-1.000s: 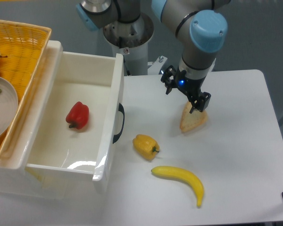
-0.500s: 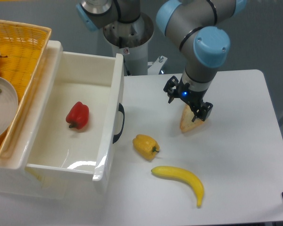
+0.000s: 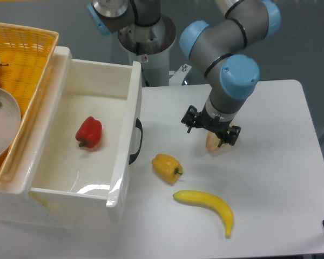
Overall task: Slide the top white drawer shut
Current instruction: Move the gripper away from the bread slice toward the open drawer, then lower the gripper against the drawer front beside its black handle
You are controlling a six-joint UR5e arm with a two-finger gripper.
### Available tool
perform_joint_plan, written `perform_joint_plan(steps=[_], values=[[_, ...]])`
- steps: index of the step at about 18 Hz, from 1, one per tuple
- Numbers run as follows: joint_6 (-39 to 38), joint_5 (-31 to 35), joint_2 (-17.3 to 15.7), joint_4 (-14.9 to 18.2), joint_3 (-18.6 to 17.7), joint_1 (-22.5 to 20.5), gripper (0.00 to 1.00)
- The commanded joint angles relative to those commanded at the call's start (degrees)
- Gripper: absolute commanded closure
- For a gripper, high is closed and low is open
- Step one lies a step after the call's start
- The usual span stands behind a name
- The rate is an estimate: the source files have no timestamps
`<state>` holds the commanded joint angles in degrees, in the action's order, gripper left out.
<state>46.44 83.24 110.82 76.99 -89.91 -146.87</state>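
The top white drawer (image 3: 124, 140) stands pulled far out to the right, its curved black handle (image 3: 136, 141) on the front panel facing the table. A red pepper (image 3: 89, 131) lies inside it. My gripper (image 3: 210, 128) hangs over the table to the right of the drawer front, about a hand's width from the handle. Its two black fingers (image 3: 189, 120) are spread apart, so it is open and holds nothing. It is high above a piece of bread (image 3: 212, 144) and hides most of it.
A yellow pepper (image 3: 166, 167) and a banana (image 3: 205, 206) lie on the white table (image 3: 275, 162) between the drawer front and the near edge. A yellow wicker basket (image 3: 21, 59) with a plate (image 3: 2, 121) sits on top of the cabinet at left.
The gripper has come down and a little to the left, turning its wrist, and now covers more of the bread. The drawer and the fruit have not moved.
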Motion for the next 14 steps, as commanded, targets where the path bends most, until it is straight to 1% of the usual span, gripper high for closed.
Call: perform_joint_plan(steps=[1, 4, 7, 10, 14], values=[[-1.5, -1.1, 0.4, -0.2, 0.0, 0.2, 0.00], [-2.3, -2.2, 0.6, -0.3, -0.6, 0.9, 0.00], [-3.5, -4.8, 1.4, -0.1, -0.6, 1.1, 0.00], [-5.4, -4.9, 2.3, 0.0, -0.9, 1.7, 0.00], [-5.6, -5.5, 2.6, 0.0, -0.6, 2.6, 0.00]])
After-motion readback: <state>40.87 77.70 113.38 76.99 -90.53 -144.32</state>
